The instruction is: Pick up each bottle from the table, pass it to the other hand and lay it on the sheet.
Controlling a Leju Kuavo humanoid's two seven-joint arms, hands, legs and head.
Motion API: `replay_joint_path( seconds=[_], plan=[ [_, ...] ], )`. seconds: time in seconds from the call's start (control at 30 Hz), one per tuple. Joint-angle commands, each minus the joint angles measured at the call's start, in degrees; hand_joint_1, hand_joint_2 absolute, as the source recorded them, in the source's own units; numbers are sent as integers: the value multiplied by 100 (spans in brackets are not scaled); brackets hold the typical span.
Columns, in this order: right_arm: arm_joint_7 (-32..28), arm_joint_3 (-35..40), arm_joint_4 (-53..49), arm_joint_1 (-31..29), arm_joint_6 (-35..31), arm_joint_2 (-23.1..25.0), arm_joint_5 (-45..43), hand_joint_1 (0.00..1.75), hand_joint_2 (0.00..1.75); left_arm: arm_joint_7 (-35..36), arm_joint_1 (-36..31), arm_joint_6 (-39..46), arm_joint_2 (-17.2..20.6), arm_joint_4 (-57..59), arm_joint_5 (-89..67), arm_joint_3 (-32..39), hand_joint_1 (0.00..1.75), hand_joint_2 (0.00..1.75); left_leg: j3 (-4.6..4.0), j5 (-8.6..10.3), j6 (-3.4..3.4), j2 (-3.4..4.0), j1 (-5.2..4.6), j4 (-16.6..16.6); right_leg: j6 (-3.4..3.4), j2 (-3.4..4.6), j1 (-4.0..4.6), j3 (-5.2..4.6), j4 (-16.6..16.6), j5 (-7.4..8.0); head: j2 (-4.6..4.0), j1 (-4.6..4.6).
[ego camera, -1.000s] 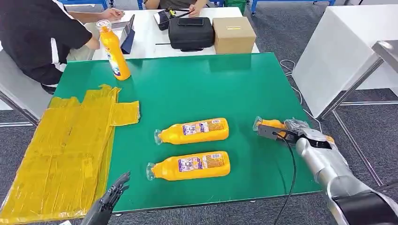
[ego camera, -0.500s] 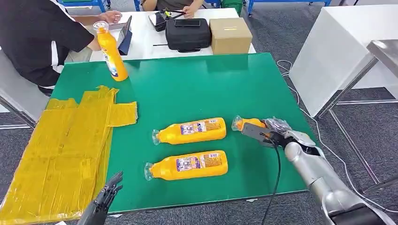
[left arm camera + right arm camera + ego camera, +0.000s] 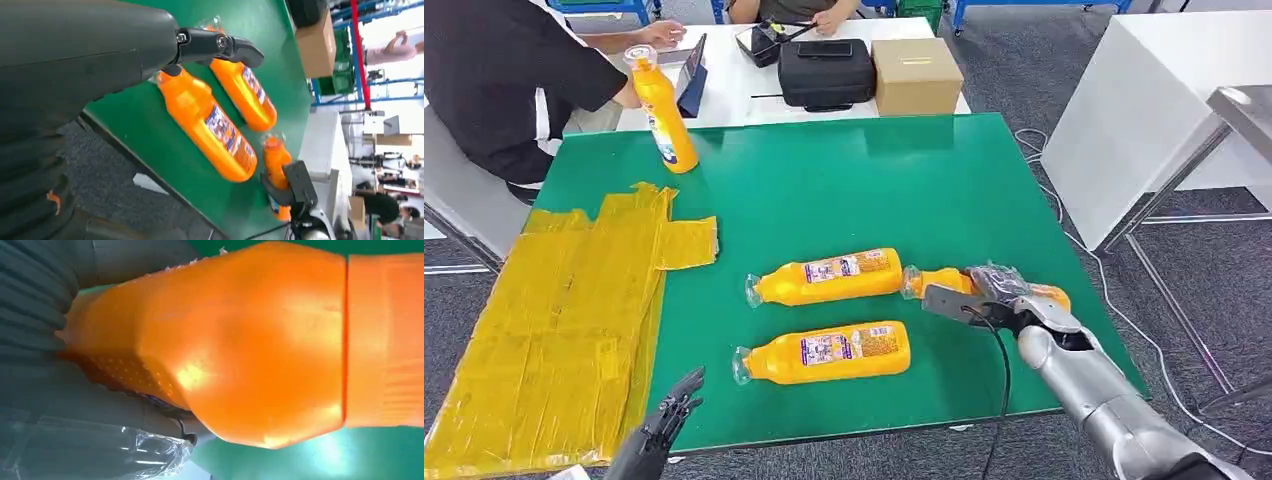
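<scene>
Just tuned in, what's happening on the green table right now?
The right hand grips an orange bottle, cap end toward the other bottles. Two more orange bottles lie on their sides on the green table. The left hand hangs at the near table edge, holding nothing. The yellow sheet has no bottle on it. A fourth bottle stands upright at the far corner.

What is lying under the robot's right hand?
An orange bottle, gripped by the right hand above the green table. Its capped end and far end show; its middle is covered.
</scene>
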Motion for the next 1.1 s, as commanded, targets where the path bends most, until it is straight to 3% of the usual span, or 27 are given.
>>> replay_joint_path(
  seconds=[0.03, 0.33, 0.4, 0.43, 0.47, 0.5, 0.63, 0.67, 0.9, 1.1],
  plan=[
    [14, 302, 232, 398, 4, -10, -67, 175, 175, 69, -115, -138, -279, 302, -58, 55, 0, 175, 0, 7, -11, -25, 5, -11, -3, -8, 4, 9, -17, 5, 0, 0],
    [-9, 416, 383, 567, 160, -219, 47, 175, 175, 155, -152, -740, -556, 539, -228, 356, 0, 175, 9, 7, -8, -34, 5, -13, -2, -19, 3, 23, -25, 2, 0, -2],
    [-96, 484, 452, 535, 221, -244, 50, 161, 175, 168, -147, -808, -573, 567, -251, 386, 0, 175, 6, 10, -10, -44, 5, -15, -2, -26, 2, 24, -31, 5, 0, 0],
    [-120, 507, 458, 529, 250, -259, 51, 145, 175, 169, -149, -817, -570, 577, -254, 387, 0, 175, 3, 12, -12, -46, 7, -19, -3, -23, 4, 23, -38, 8, 0, 0],
    [-157, 562, 453, 510, 307, -292, 63, 17, 175, 169, -160, -834, -560, 618, -256, 397, 0, 175, 10, 9, -8, -49, 5, -16, -1, -29, 2, 29, -34, 4, 2, 0],
    [-167, 586, 424, 503, 310, -309, 71, 0, 175, 165, -164, -844, -556, 643, -254, 408, 0, 175, 3, 12, -11, -52, 6, -17, -2, -28, 2, 23, -37, 7, 0, -2],
    [-99, 809, 228, 477, 813, -500, 75, 0, 175, 175, -216, -963, -583, 736, -238, 423, 0, 175, -8, 15, -12, -59, 0, -17, -2, -32, -4, 15, -35, 8, 0, 2],
    [-97, 802, 210, 487, 814, -531, 73, 0, 175, 176, -228, -969, -598, 752, -238, 425, 0, 175, 14, 2, -6, -32, 3, -8, -2, -16, 0, 31, -27, 2, 0, -4],
    [-80, 783, 53, 553, 822, -581, 72, 0, 175, 193, -217, -989, -630, 737, -248, 440, 0, 175, 8, 12, -11, -61, -2, -16, -3, -39, -4, 31, -38, 5, 0, -2],
    [97, 595, -954, 791, 851, -892, 99, 0, 175, 300, -129, -1038, -687, 701, -291, 528, 0, 175, 12, 4, -8, -48, -3, -8, -2, -32, -4, 31, -29, 1, 0, 0]
  ],
)
